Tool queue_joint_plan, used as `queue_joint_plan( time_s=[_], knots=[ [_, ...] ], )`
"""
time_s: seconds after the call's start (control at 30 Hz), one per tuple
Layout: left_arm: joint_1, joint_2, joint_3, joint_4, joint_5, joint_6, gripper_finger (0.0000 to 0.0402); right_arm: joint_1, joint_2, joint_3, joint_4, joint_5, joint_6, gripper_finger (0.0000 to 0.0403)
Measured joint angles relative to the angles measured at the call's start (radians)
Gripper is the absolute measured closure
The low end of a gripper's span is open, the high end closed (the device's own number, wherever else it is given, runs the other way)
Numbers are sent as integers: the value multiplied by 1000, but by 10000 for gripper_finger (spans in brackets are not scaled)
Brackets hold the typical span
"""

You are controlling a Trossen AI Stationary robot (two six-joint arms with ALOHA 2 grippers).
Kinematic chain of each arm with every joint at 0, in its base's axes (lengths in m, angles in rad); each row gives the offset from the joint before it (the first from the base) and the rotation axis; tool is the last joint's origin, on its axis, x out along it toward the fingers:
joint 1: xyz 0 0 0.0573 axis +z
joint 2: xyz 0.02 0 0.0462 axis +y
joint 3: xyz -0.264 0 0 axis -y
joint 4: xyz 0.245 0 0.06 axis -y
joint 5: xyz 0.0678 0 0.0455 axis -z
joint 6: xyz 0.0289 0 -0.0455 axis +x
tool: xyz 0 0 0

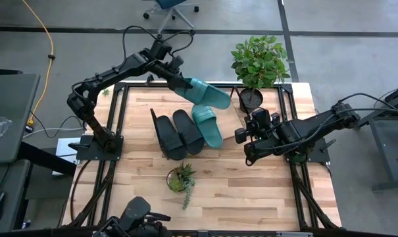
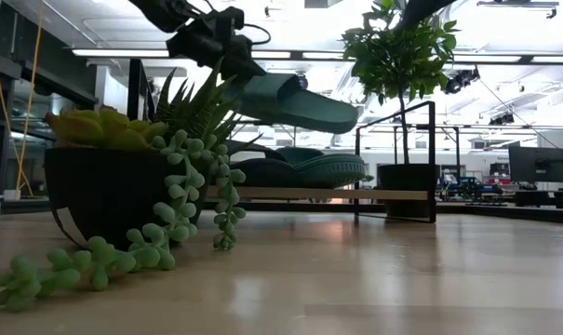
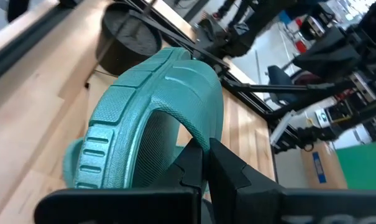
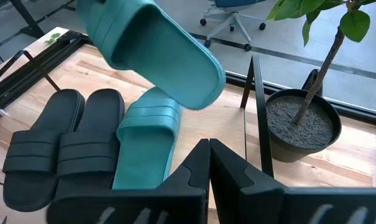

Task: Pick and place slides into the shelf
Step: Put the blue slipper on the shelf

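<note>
One teal slide [image 1: 210, 95] hangs in the air above the shelf's far side, with my left gripper [image 1: 180, 80] shut on it. It also shows as a teal slide [image 2: 295, 102] in the low view, tilted. On the slanted shelf [image 2: 355, 194] lie two black slides [image 1: 177, 131] and a second teal slide [image 1: 208, 125], side by side, soles down. My right gripper [image 1: 240, 136] waits shut and empty to the right of the shelf, pointing at it. My left gripper pinches the teal slide between its two fingers at the end nearest the arm, by the foot of the strap [image 3: 199, 138]. The fingers come slanting down from the table's far left, roughly along the slide. The slide is lifted clear and tilted, its free end [image 4: 209, 78] lower.
A tall potted plant [image 1: 256, 66] stands at the shelf's far right corner, close to the held slide's free end. A small succulent pot [image 1: 181, 179] stands near the table's front. The shelf's black end frame [image 4: 256, 106] rises beside the plant's pot.
</note>
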Motion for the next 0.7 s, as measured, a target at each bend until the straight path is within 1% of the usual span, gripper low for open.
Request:
queue_joint_plan(
  time_s=[0.13, 0.23, 0.43, 0.53, 0.6, 0.7],
  knots=[
    [-21, 0, 0, -10, 15, 8, 401, 0, -4, 0, -1, -2, 0, 402],
    [-28, 0, 20, -86, 9, 58, 401, 0, -19, 0, -10, -5, 0, 402],
    [-60, 0, 117, -277, -85, 199, 401, 0, -62, 0, -36, -7, 0, 402],
    [-82, 0, 168, -285, -88, 209, 401, 0, -88, 0, -45, -26, -5, 402],
    [-99, 0, 198, -288, -91, 209, 401, 0, -107, 0, -46, -58, -17, 398],
    [-128, 0, 234, -288, -92, 209, 401, 1, -133, 0, -46, -117, -32, 377]
  ],
)
